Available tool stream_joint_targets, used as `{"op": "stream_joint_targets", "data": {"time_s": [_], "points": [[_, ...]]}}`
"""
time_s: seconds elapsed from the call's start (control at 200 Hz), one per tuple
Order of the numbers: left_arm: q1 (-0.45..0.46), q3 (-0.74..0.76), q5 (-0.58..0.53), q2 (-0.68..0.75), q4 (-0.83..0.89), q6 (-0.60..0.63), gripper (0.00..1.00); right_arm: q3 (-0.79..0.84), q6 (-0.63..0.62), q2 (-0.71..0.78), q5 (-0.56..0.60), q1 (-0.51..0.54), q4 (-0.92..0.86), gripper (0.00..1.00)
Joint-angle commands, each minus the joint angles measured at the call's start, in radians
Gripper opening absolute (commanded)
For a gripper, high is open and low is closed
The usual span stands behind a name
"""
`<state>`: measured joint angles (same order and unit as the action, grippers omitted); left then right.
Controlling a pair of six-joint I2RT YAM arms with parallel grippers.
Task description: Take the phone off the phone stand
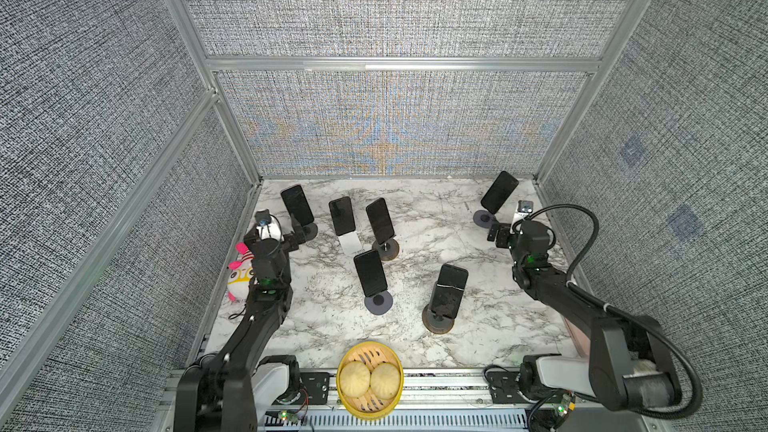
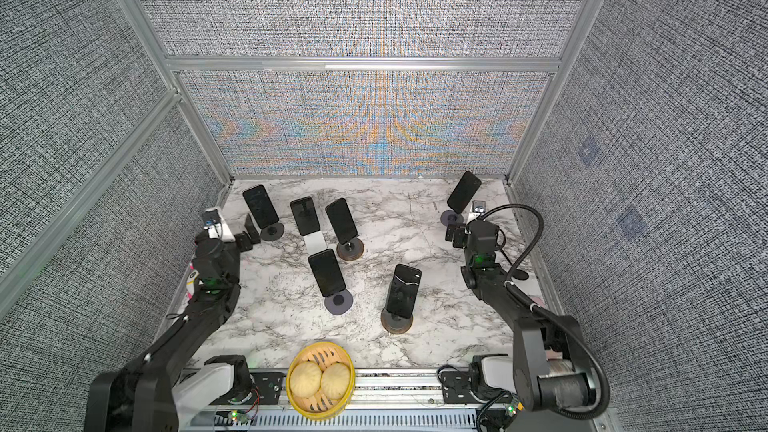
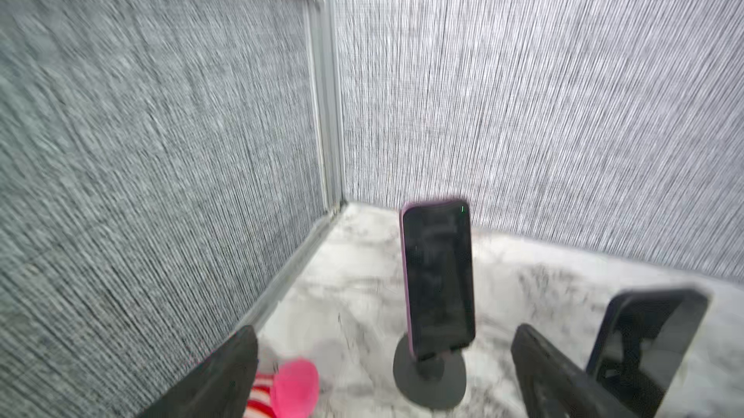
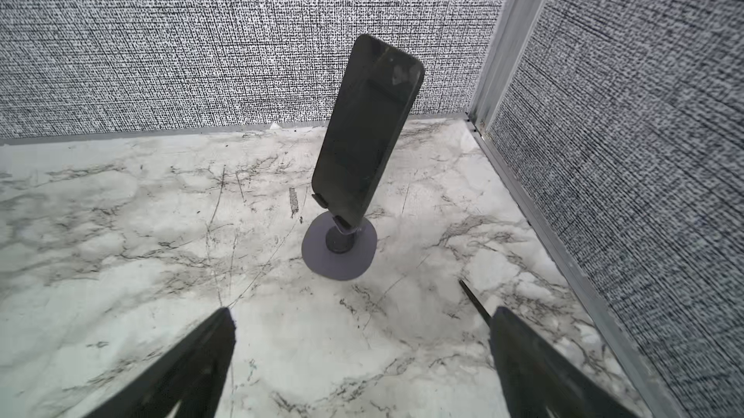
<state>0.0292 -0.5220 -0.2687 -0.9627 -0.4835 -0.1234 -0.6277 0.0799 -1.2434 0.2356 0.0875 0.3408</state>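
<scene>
Currently, the left end effector (image 1: 294, 234) is hovering with its jaws spread as wide as they go and is gripping nothing. Straight ahead of it, a dark-screened phone in a pinkish case (image 3: 437, 279) is sitting upright in the cradle of a dark round-based phone stand (image 3: 428, 375), near the fingertips but apart from them. A pink-and-white plush toy (image 3: 294, 388) is lying just beside one finger (image 3: 217, 375), against the wall.

The right end effector (image 1: 498, 235) is likewise gaping fully, with nothing between its fingers (image 4: 193, 363). Ahead of it, a slim black phone (image 4: 368, 126) is leaning back on a grey disc-based phone stand (image 4: 340, 251), clear of both fingertips, in the corner of the white marble-patterned surface (image 4: 120, 235).

Between the two end effectors, in both top views, four more dark phones (image 1: 371, 278) are resting on stands of their own. Well behind both end effectors, at the surface's near edge, a yellow bamboo steamer basket (image 1: 347, 361) is holding two pale round buns (image 1: 355, 379).
</scene>
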Motion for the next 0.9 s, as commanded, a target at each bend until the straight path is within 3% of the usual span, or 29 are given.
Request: {"op": "stream_joint_targets", "data": {"time_s": [0.0,0.16,0.345,0.495,0.645,0.77,0.895], "points": [[0.005,-0.132,-0.039,0.081,0.512,-0.113,0.99,-0.072,0.107,0.087,0.086,0.044,-0.435,0.99],[0.010,-0.360,0.008,0.112,0.894,-0.148,0.99,-0.238,0.266,0.235,0.136,0.142,-0.916,0.99],[0.011,-0.564,0.058,0.055,1.094,-0.076,0.99,-0.433,0.558,0.303,0.274,0.374,-1.322,0.99],[0.011,-0.569,0.082,0.033,1.034,-0.038,0.99,-0.557,0.860,0.232,0.382,0.648,-1.561,0.99],[0.011,-0.541,0.120,-0.009,0.966,-0.042,0.99,-0.674,1.083,0.077,0.453,0.884,-1.650,0.99],[0.009,-0.516,0.137,-0.030,0.919,-0.061,0.99,-0.778,1.206,-0.089,0.442,0.956,-1.709,0.99],[0.009,-0.465,0.147,-0.014,0.868,-0.092,0.99,-0.803,1.248,-0.145,0.416,0.993,-1.680,0.99]]}}
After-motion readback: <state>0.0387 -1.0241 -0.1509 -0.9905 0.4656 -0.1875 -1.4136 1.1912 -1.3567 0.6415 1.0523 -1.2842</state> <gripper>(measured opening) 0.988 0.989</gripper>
